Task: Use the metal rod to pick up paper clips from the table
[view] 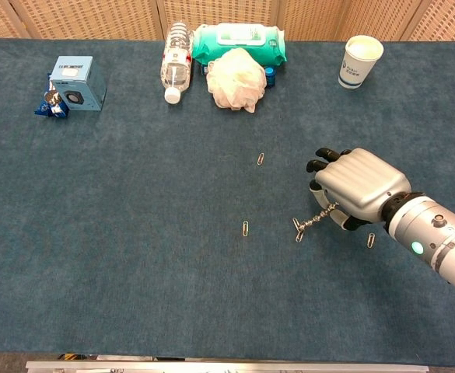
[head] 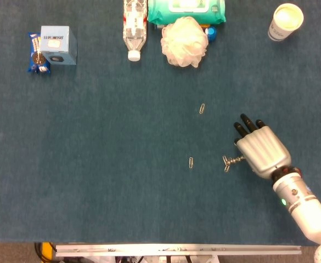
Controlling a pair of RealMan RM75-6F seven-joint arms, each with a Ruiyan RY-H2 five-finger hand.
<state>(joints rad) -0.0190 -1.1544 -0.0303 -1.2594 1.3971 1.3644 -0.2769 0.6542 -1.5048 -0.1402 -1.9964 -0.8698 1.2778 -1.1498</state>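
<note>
My right hand (head: 261,152) (view: 355,187) grips a short metal rod (head: 232,160) (view: 313,222) that points left and down toward the table. The rod's tip touches a paper clip (head: 226,166) (view: 299,232) lying on the blue cloth. Another paper clip (head: 191,163) (view: 246,229) lies further left, and a third paper clip (head: 202,108) (view: 260,158) sits farther back. In the chest view one more paper clip (view: 371,240) lies just under the right wrist. The left hand is out of sight.
Along the far edge stand a water bottle (head: 134,26), a wet-wipes pack (head: 186,9), a white mesh sponge (head: 184,41) and a paper cup (head: 285,21). A small blue box (head: 57,45) with a snack packet (head: 36,55) sits at the far left.
</note>
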